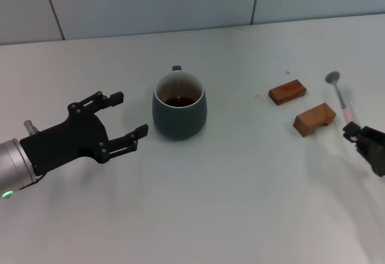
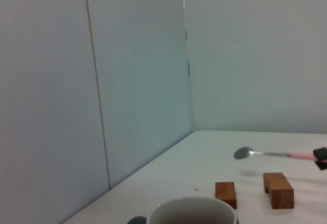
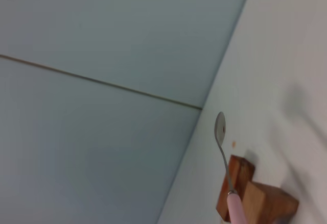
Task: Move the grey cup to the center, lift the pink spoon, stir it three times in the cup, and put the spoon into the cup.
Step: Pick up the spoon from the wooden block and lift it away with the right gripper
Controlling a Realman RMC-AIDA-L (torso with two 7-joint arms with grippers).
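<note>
The grey cup [image 1: 179, 104] stands upright near the table's middle with dark liquid inside and its handle to the far side. Its rim also shows in the left wrist view [image 2: 193, 209]. My left gripper [image 1: 130, 113] is open and empty just left of the cup, not touching it. My right gripper [image 1: 356, 133] at the right edge is shut on the pink handle of the pink spoon [image 1: 340, 95]. The spoon is held above the table, its silver bowl pointing away. The spoon also shows in the left wrist view [image 2: 265, 153] and the right wrist view [image 3: 223, 150].
Two brown wooden blocks [image 1: 287, 92] [image 1: 314, 119] lie right of the cup, beside and below the raised spoon. They also show in the left wrist view [image 2: 226, 193] [image 2: 278, 189]. A pale panelled wall [image 1: 150, 2] stands behind the table.
</note>
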